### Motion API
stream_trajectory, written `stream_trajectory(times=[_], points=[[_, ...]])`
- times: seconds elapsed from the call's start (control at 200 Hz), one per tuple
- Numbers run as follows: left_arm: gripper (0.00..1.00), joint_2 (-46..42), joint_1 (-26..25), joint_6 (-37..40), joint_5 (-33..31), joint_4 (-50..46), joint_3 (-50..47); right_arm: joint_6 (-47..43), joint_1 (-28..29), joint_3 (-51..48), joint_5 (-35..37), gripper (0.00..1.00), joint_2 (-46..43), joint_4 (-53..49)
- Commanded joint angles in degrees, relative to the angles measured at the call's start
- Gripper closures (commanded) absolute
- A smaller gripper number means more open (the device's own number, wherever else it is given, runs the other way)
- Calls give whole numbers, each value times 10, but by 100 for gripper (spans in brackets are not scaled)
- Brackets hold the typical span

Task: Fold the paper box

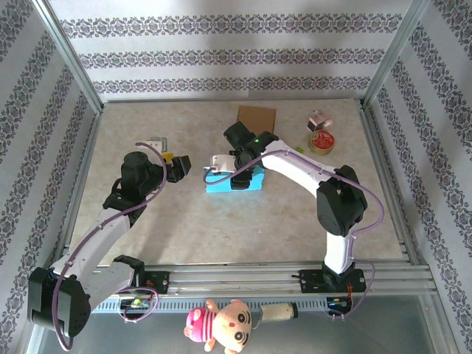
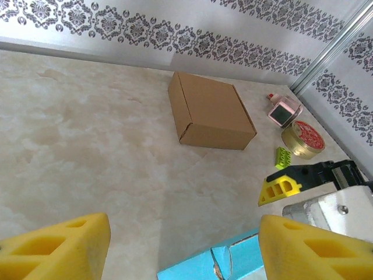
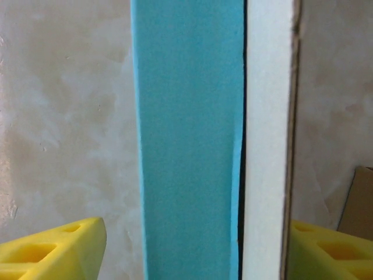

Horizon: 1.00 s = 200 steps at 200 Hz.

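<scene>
Task thing: the part-folded light-blue paper box lies about mid-way across the beige marbled counter. In the overhead view its long axis runs left to right.
Right hand: your right hand sits directly over the box, with its yellow fingers spread to either side. Bare counter shows between one finger and the blue edge, so the hand is open and grips nothing. The other finger stands just beside the box's white edge; I cannot tell whether it touches.
Left hand: your left hand hovers off the box's left end, near but apart. Its fingers are wide with nothing between them.
Key relation: in the right wrist view the blue panel runs straight away between the fingers. The jaws therefore straddle the box's short width, and the long axis lies in line with the hand.
Nearer arm: the right, clearly. From your left hand the box lies ahead and to its right.
Step, as I judge it: a side panel awaits creasing, and the fold looks unfinished.
Next move calls for: closing across the short width, or pressing down, while the left hand steadies the left end.
Bystander: a closed brown cardboard box sits behind the blue one, well apart from it.
Risk: thin paper may slide or buckle if it is pinched unevenly.
</scene>
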Motion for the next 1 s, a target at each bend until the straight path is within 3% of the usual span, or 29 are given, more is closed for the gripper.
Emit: stream_trajectory(times=[0.0, 0.335, 0.415, 0.49, 0.555, 0.725, 0.819, 0.994], points=[[32, 1, -3, -11, 8, -18, 23, 8, 6, 22, -10, 24, -16, -16], [33, 9, -3, -36, 26, -39, 43, 46, 5, 42, -12, 21, -49, -13], [37, 13, -5, -61, 28, -60, 54, 82, -1, 42, -30, 21, -70, 5], [44, 16, -12, -93, 27, -87, 64, 155, -15, 44, -48, 21, -94, 31], [50, 18, -29, -114, 12, -124, 79, 294, -37, 45, -41, 21, -113, 49], [62, 53, -83, -125, -46, -273, 144, 605, -119, -8, -65, 34, -177, 14], [64, 81, -105, -118, -66, -336, 176, 655, -152, -79, -98, 40, -221, 7], [68, 119, -133, -106, -79, -362, 201, 678, -169, -161, -69, 46, -272, 10]])
